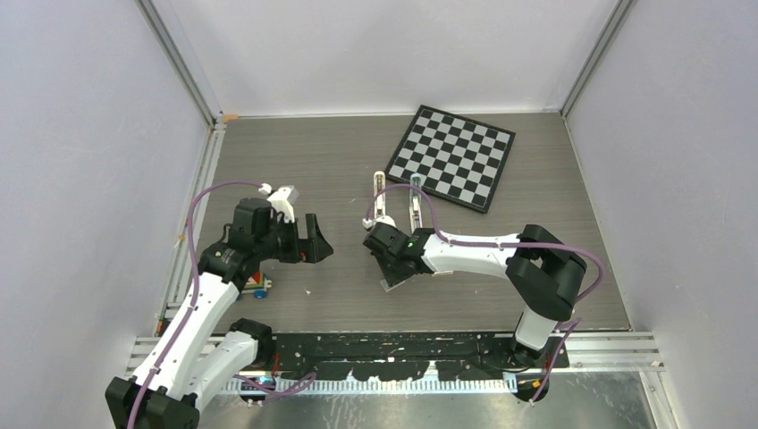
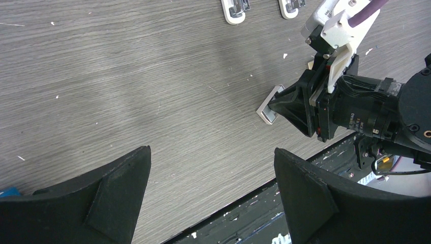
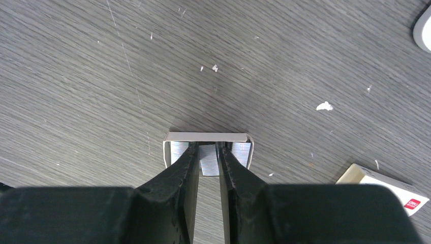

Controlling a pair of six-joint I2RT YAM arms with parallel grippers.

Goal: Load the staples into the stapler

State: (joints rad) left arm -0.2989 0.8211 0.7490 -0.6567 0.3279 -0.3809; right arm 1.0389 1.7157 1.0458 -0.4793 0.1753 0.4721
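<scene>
- Right gripper (image 3: 207,148) first: pointed straight down at the table, jaws drawn narrow, not yet closed on a silvery strip of staples (image 3: 208,161) between the two black fingers (image 3: 178,173).
- Strip and fingertips both down inside a small white tray (image 3: 208,136), directly under the gripper. More silvery staples packed on either side of the fingers, up against the tray's walls.
- Lifted or resting on the tray floor? Cannot tell from here.
- Tray itself flat on the grey wood-grain table (image 3: 76,76), far wall just ahead of the fingertips.
- Off to the right in the right wrist view: the white box (image 3: 378,185) with its red mark, lying flat, near the tray but apart from it.
- Further out, past the right wrist in the overhead view: the stapler (image 1: 382,197), seen as two long pale bars side by side, between the gripper and the chessboard (image 1: 456,156), clear of the tray.
- Chessboard tilted at an angle near the back wall, well apart from the staples.
- Over to the left gripper (image 2: 211,178): released, jaws spread wide, hanging above bare table and facing the tray and the right gripper, well apart from both.
- Behind the left arm, near the table's left edge: a small colourful toy (image 1: 259,288).
</scene>
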